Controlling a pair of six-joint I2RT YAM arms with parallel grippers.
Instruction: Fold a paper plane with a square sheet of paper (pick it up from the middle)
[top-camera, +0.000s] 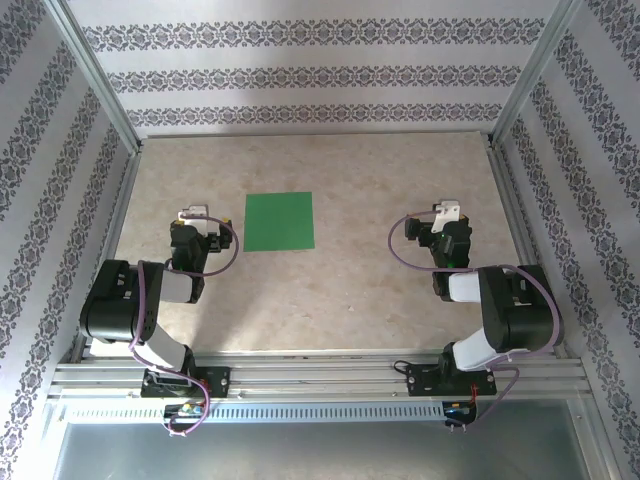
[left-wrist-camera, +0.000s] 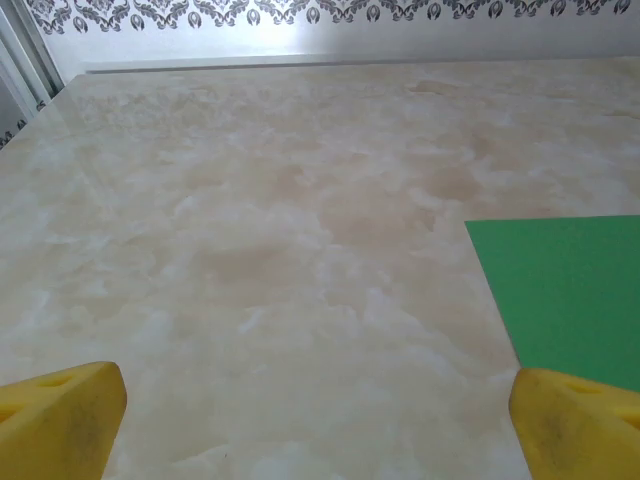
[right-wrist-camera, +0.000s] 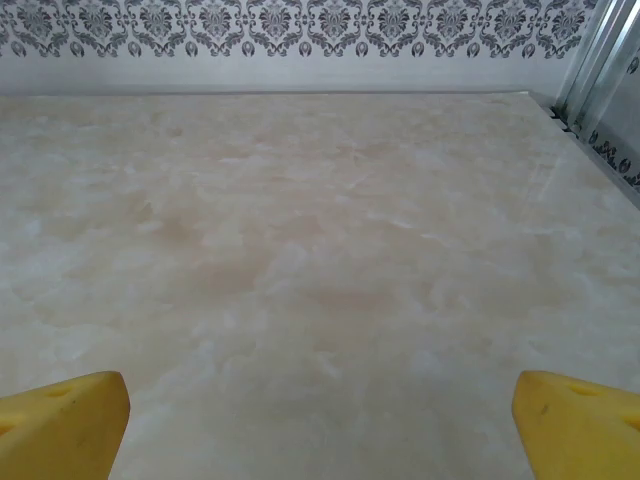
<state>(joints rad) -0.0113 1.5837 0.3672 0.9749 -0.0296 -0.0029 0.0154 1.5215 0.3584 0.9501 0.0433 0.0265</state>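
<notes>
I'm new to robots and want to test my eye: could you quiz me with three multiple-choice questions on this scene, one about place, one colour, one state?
1. The square sheet of paper lies nearest: A the right gripper; B the left gripper; C the back wall.
2. Its colour: A white; B red; C green.
3. Its state: A flat, unfolded; B folded into a dart; C crumpled.
Answers: 1 B, it lies just beside that gripper; 2 C, plain green all over; 3 A, a flat full square.

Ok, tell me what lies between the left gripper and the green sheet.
Only bare table between left gripper and the square sheet of paper, per the top view.
</notes>
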